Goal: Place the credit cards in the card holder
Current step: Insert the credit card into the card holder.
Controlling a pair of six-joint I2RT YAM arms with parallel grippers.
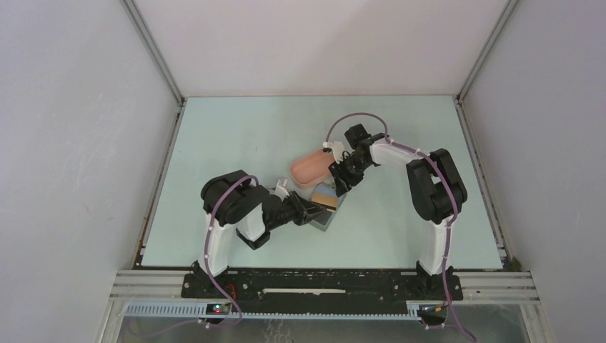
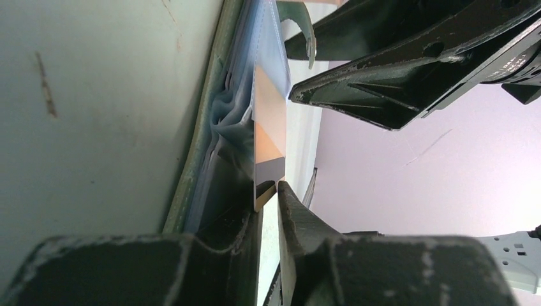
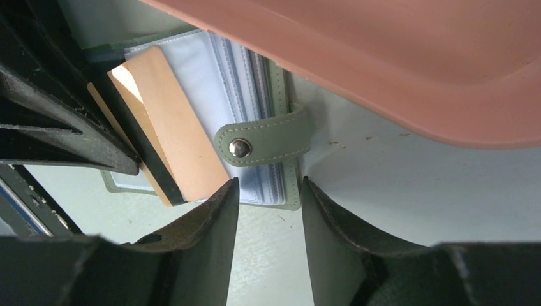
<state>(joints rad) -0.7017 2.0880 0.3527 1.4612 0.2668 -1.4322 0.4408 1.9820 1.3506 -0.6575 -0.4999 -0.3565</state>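
Clearly the left gripper (image 2: 268, 199) is clamped on one end of a thin, flat, yellowish-tan credit card (image 3: 175, 134) with a black stripe. It holds the card slanted against the pale blue clear sleeves of the open grey-green folding card holder (image 3: 223, 70). Just beside it, the right gripper (image 3: 268, 194) hangs with its jaws apart and nothing between them, near the holder's green snap strap (image 3: 265, 143). A pink oblong tray (image 3: 383, 64) crowds the holder's far side on the pale table (image 3: 395, 191). One card, one holder and one tray show.
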